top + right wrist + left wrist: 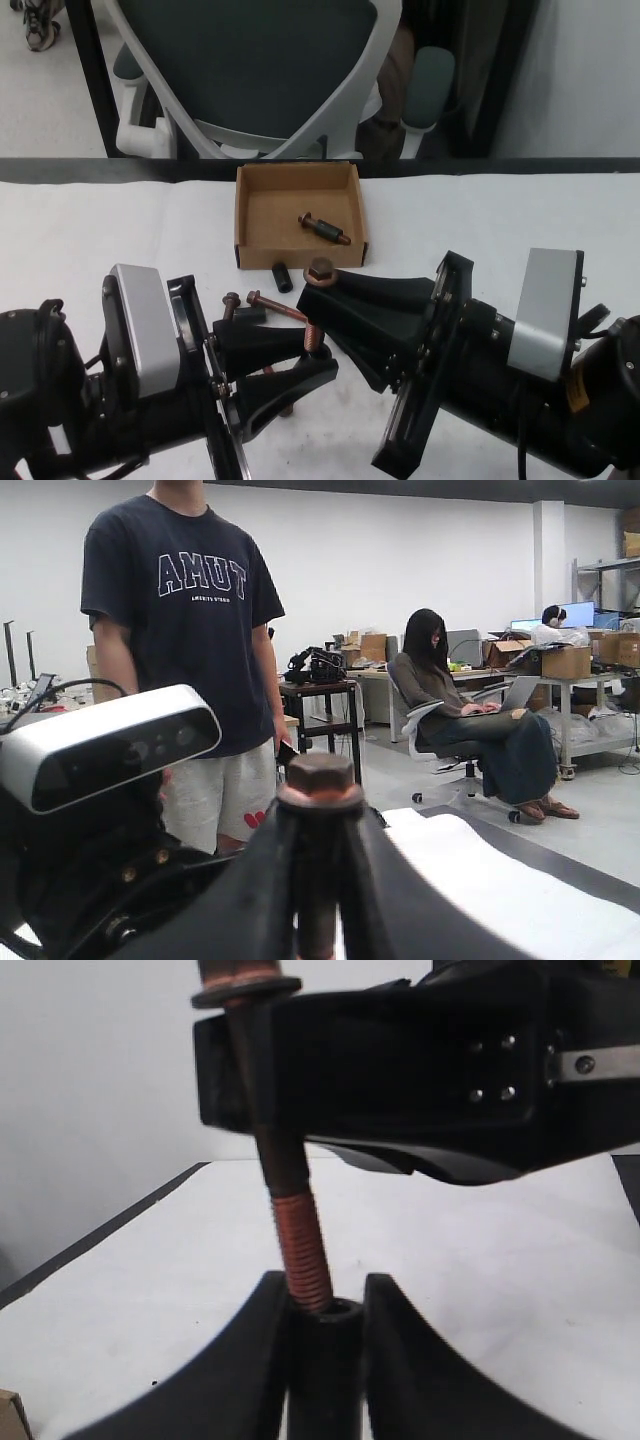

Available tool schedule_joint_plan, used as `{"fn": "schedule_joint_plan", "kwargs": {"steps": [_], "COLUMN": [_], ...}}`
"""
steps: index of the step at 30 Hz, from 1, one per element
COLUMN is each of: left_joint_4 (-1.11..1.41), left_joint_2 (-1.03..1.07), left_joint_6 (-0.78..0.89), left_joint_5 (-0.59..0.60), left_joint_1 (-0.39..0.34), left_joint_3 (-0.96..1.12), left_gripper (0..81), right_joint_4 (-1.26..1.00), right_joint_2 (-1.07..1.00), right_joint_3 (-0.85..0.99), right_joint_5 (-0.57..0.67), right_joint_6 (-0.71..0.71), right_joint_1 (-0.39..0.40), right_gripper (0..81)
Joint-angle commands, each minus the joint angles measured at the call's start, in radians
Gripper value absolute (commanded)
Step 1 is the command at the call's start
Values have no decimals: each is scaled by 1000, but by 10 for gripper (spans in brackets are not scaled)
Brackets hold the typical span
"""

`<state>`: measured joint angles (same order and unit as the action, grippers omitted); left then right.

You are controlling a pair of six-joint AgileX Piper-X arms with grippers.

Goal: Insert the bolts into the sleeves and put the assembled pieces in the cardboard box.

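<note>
Left wrist view: my left claw is closed round a black sleeve, which it holds upright with the open mouth facing up.
Right claw: my right claw is pinched shut on a bolt just under the head, with the shank hanging straight down.
Key relation: the bolt stands directly above the sleeve. Both long axes are vertical and nearly in line, and the threaded tip meets the sleeve's mouth a little toward one side of the bore.
Doubt: the tip may already be a thread or two inside, or only resting on the rim; the fingers hide that edge.
Coming move: as I judge it, the bolt needs a straight push down along that shared axis while my left claw holds firm. Any lean would catch the threads on the rim.
Cardboard box: the cardboard box sits at the far side of the bench, straight ahead of both claws, with one assembled piece lying inside.
Loose parts: a spare sleeve lies just in front of the box, and the loose bolts lie between it and my left claw.
Nearer arm: the right is clearly closer to the box.
Writing: none that I can make out on the bolt, sleeve or box. The yellow sticker on my right arm is too small to read.
</note>
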<state>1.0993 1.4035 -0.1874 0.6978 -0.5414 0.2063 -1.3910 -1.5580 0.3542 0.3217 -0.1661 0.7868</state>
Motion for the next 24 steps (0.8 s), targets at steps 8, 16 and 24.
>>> {"fn": "schedule_joint_plan", "kwargs": {"steps": [8, 16, 24], "left_joint_4": [30, 50, 80], "left_joint_2": [-13, -13, -13], "left_joint_6": [8, 8, 31], "left_joint_5": [-84, -102, -38], "left_joint_1": [-5, -7, -7], "left_joint_3": [11, 11, 11], "left_gripper": [8, 8, 8], "right_joint_4": [-12, 4, 27], "right_joint_2": [2, 2, 2], "right_joint_3": [11, -2, -2], "right_joint_5": [7, 7, 7], "right_joint_6": [-14, -14, -10], "right_joint_1": [1, 1, 1], "right_gripper": [2, 2, 2]}}
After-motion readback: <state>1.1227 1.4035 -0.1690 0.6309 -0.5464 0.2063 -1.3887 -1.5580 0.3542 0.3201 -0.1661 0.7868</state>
